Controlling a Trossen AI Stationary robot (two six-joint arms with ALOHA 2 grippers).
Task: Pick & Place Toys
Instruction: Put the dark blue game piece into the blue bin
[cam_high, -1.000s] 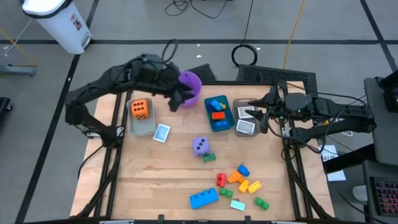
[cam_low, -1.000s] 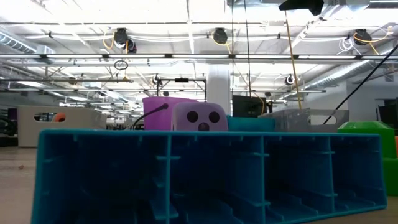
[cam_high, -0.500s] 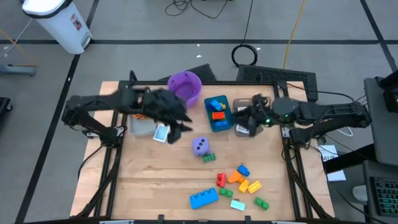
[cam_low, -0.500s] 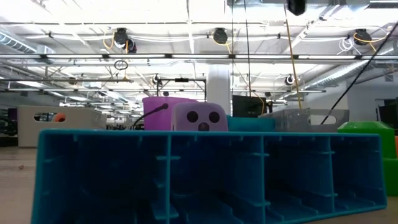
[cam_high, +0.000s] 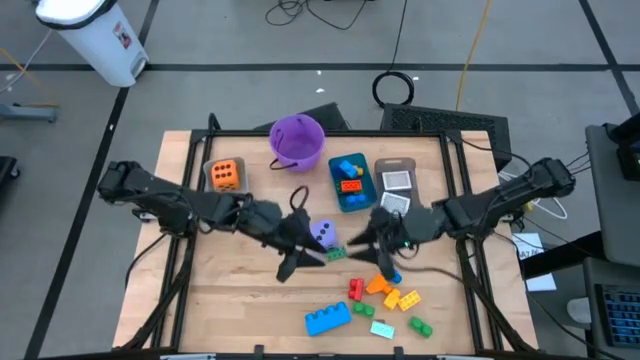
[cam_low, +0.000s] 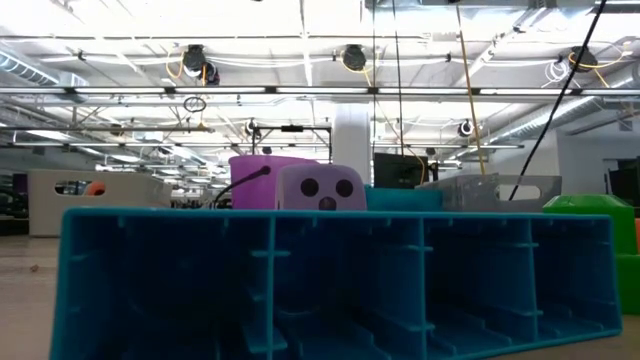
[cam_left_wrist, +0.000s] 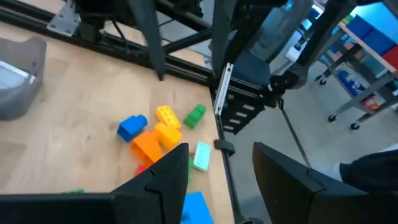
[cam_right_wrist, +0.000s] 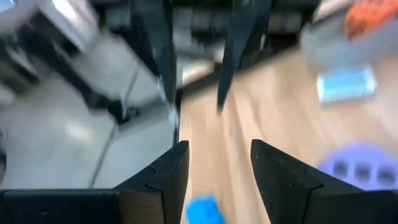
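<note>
Both arms reach over the middle of the table (cam_high: 250, 300). The left end effector (cam_high: 297, 258) hangs at 9 o'clock of the purple dice (cam_high: 322, 233), its fingers apart and holding nothing. The right end effector (cam_high: 372, 243) is at 3 o'clock of this dice, also open and empty. The loose bricks (cam_high: 385, 290) lie at 5 o'clock of the dice. The orange dice (cam_high: 226, 174) sits in a clear bin (cam_high: 209, 180).
</note>
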